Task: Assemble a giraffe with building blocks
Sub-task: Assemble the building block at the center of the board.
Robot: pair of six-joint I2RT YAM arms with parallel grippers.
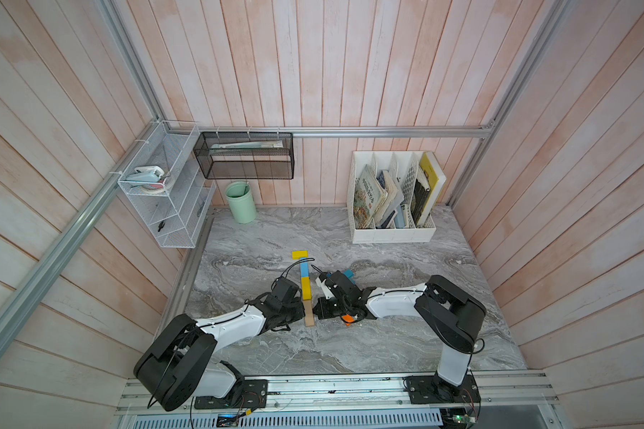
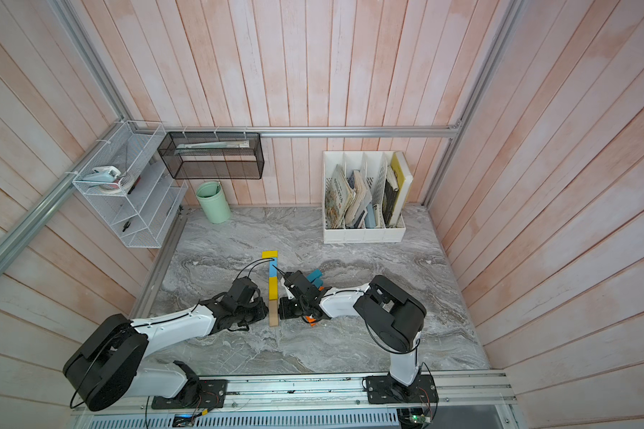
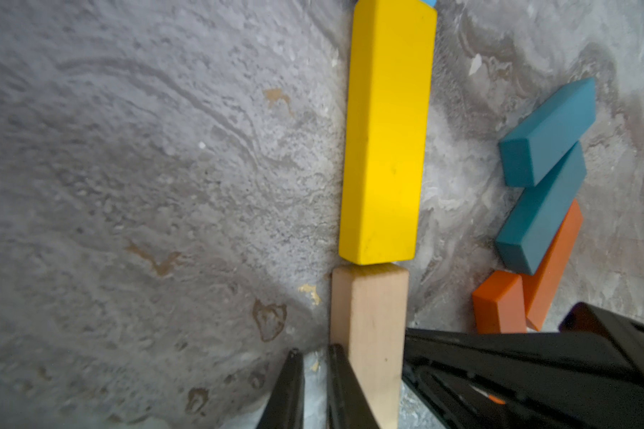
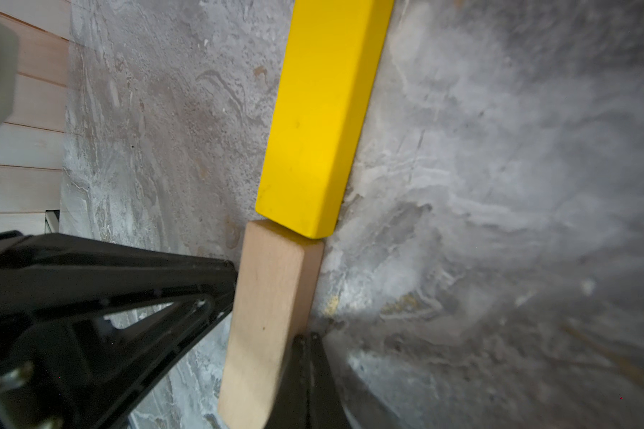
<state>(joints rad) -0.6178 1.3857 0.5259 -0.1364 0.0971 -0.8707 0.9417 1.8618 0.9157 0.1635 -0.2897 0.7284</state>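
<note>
Right, my left gripper [image 3: 315,351] is low on the marble tabletop [image 3: 127,185], jaws narrow with a slim empty gap, one finger touching the side of the tan block [image 3: 369,327]. My right gripper [image 4: 307,336], pinched closed on nothing, touches the opposite side, so the tan block lies flanked by both tools. Its far end meets the long yellow block [image 3: 387,130], slightly out of line. Beyond that come a light blue block [image 1: 303,269] and the short yellow block [image 1: 299,254]. Teal blocks [image 3: 547,133] and orange blocks [image 3: 499,301] sit bunched together just beside my right gripper.
</note>
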